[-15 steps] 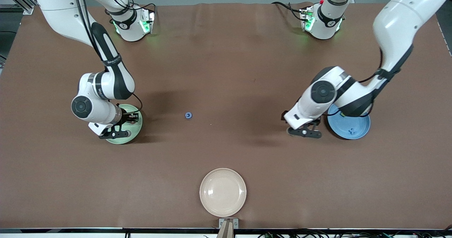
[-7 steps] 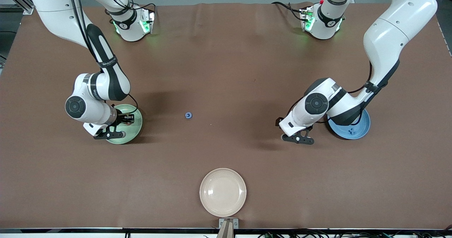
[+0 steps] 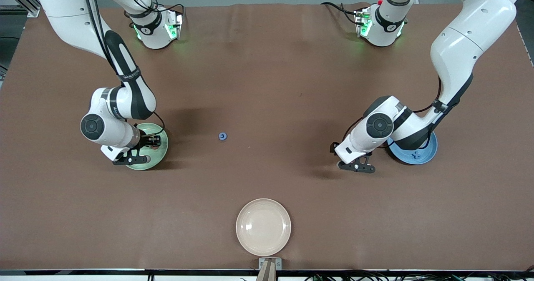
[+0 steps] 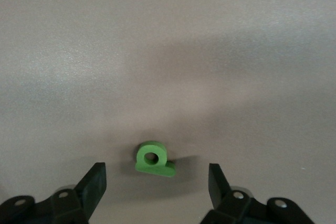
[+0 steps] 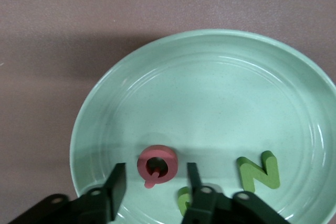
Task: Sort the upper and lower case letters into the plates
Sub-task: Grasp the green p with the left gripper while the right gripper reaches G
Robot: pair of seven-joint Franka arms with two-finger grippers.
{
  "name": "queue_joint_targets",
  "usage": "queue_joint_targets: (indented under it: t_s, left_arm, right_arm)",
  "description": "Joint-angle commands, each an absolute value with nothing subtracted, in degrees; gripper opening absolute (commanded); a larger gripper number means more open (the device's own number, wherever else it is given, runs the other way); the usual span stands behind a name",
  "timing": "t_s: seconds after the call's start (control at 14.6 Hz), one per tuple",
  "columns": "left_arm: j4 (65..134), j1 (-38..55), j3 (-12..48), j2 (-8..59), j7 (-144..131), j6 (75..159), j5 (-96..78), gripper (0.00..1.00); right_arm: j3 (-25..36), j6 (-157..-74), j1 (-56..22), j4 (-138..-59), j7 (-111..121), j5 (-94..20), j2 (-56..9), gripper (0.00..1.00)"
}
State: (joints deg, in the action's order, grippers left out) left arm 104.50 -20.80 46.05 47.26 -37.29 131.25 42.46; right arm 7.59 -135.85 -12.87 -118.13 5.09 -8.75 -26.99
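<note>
Hovering my left gripper (image 4: 155, 182) over green letter (image 4: 153, 159) on table, fingers apart; right gripper (image 5: 154, 182) open over pink letter (image 5: 156, 165) in mint plate (image 5: 210, 87).

A brown table (image 3: 267, 85) carries a cream plate (image 3: 263, 227); farther from the front camera than that plate lies a small blue letter (image 3: 223, 136); a mint green plate (image 3: 160, 141), a sky blue plate (image 3: 425, 154) and a green letter (image 4: 153, 159) also rest on it.
</note>
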Motion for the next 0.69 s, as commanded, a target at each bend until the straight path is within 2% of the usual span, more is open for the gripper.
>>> queue_joint_targets:
  t_s: [0.0,0.34,0.62]
  left_arm:
    - [104.5,-20.6,45.8,47.9,-36.8,132.4,43.5,0.73]
    - [104.6,-20.5,45.5,48.3,-36.9,132.5,43.8,0.52]
    - [104.4,-20.4,45.4,48.3,-36.9,132.5,43.8,0.46]
  right_arm:
    - [7.1,-132.9,-12.7,-117.2,4.8,-8.2,-25.8,1.0]
    - [6.7,-127.8,-18.5,-115.0,-6.0,-8.7,-23.9,1.0]
    - [6.8,-130.5,-27.6,-114.7,-19.0,-11.2,-24.3,1.0]
